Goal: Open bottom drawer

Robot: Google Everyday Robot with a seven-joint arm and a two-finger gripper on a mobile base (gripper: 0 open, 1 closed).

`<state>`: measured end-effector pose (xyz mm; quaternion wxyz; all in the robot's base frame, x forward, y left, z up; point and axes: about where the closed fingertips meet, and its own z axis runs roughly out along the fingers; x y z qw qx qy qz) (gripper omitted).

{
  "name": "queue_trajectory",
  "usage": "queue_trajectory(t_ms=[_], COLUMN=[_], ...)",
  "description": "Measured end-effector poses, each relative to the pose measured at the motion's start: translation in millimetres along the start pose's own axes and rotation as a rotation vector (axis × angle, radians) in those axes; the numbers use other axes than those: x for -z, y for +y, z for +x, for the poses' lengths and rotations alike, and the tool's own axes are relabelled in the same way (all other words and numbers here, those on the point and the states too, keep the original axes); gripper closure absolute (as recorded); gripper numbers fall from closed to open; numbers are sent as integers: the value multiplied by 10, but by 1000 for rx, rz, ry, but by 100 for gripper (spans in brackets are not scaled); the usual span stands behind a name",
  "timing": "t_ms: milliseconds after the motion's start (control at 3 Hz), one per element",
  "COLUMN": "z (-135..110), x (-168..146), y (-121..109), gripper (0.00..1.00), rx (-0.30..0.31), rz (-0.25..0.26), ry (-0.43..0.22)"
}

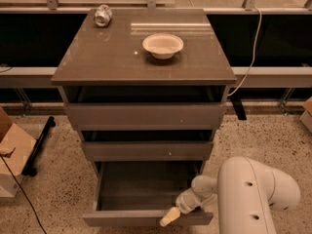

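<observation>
The bottom drawer (146,217) of the grey-brown cabinet stands pulled out toward me, and its grey inside (141,185) shows empty. Its flat front runs along the lower edge of the view. My gripper (169,217) sits at the right part of that front, its cream fingertip over the top edge of the front. The white arm (253,194) fills the lower right. The middle drawer (146,150) and the top drawer (145,115) above are much less far out.
A white bowl (163,45) and a tipped can (103,15) lie on the cabinet top (97,57). A cardboard box (12,152) and a black bar (40,140) stand on the speckled floor at left. A white cable (252,48) hangs at right.
</observation>
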<state>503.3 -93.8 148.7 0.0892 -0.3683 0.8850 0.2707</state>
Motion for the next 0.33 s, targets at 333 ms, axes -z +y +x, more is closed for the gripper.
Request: queue_trajectory(t_ms=[333], z=[0], x=[0], y=[0], gripper=[0], rx=[0], rz=[0], ry=[0])
